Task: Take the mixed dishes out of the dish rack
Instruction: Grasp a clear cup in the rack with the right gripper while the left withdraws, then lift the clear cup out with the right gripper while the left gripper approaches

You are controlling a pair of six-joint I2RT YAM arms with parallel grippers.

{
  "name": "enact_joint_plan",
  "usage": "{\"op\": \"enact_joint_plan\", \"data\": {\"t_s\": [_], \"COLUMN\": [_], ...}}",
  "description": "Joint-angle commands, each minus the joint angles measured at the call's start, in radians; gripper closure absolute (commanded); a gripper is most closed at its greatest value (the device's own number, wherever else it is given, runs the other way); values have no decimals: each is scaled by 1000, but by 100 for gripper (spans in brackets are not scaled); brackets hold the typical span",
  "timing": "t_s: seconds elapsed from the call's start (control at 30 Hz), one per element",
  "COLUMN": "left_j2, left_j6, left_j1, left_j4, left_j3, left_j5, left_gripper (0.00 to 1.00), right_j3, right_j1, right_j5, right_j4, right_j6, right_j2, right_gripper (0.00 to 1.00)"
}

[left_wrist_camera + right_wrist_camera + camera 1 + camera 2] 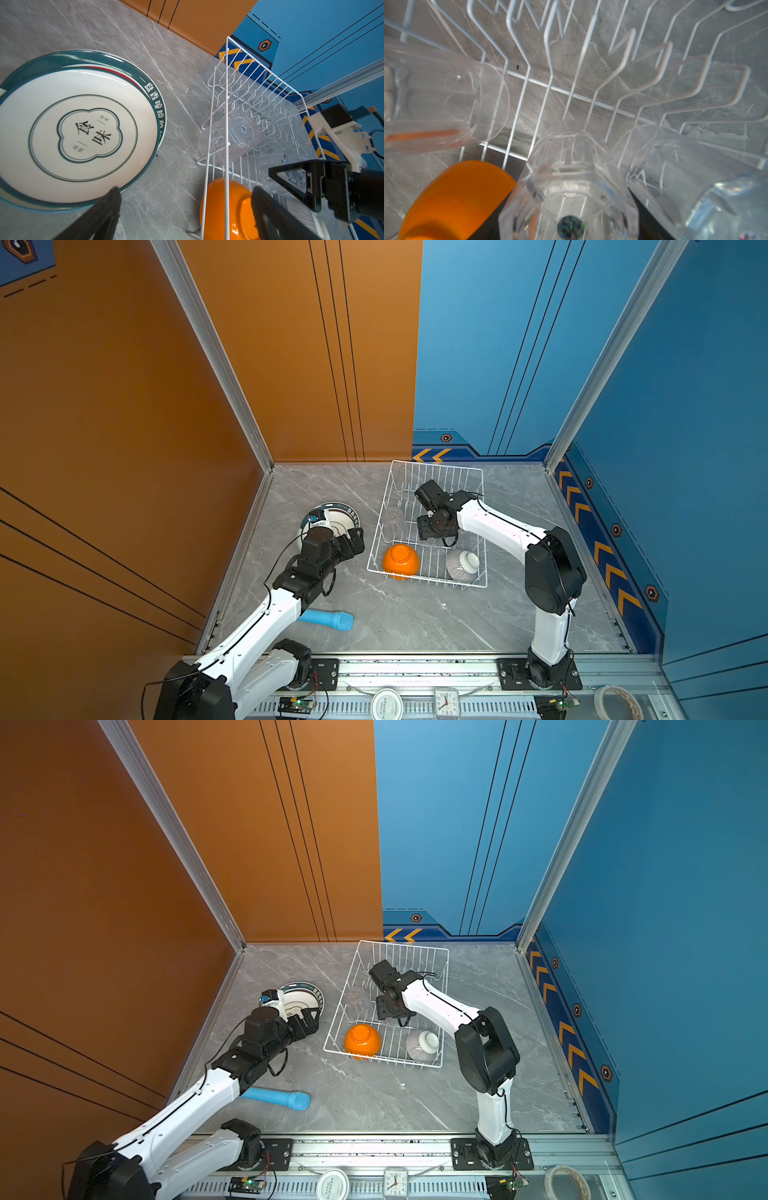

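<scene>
1. In both top views the dish rack [440, 477] holds an overturned orange bowl [400, 561] and striped bowl [462, 566], both near the right gripper [434, 533], which reaches down inside. Its jaws stand partly open.
2. Left wrist view: the left gripper [185, 191] is spread wide and empty. Stacked plates [83, 128] lie just beside one finger, outside the rack.
3. Right wrist view: 3 tumblers [446, 99] lie in the rack, the middle tumbler [571, 187] closest to the gripper, whose fingers are cut off.
</scene>
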Motion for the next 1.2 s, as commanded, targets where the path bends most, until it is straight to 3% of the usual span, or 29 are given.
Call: {"op": "enact_joint_plan", "data": {"t_s": [0.0, 0.2, 0.7, 1.03, 1.17], "left_j2": [4, 0, -57, -28, 15], "left_j6": [14, 10, -1, -17, -4], "left_j1": [-12, -12, -29, -82, -120], "left_j4": [25, 29, 40, 272, 360], "left_j3": [-15, -15, -20, -51, -35], "left_j5": [-11, 3, 50, 175, 209], "left_gripper": [2, 2, 2, 2, 2], "right_j3": [27, 43, 2, -169, -189], "right_j1": [-7, -7, -11, -60, -65], "right_j5": [-13, -42, -140, -349, -383], "right_j4": [-36, -36, 37, 259, 282], "right_j6": [13, 19, 72, 192, 211], "right_j2": [2, -22, -197, -379, -424], "right_gripper": [37, 42, 43, 45, 44]}}
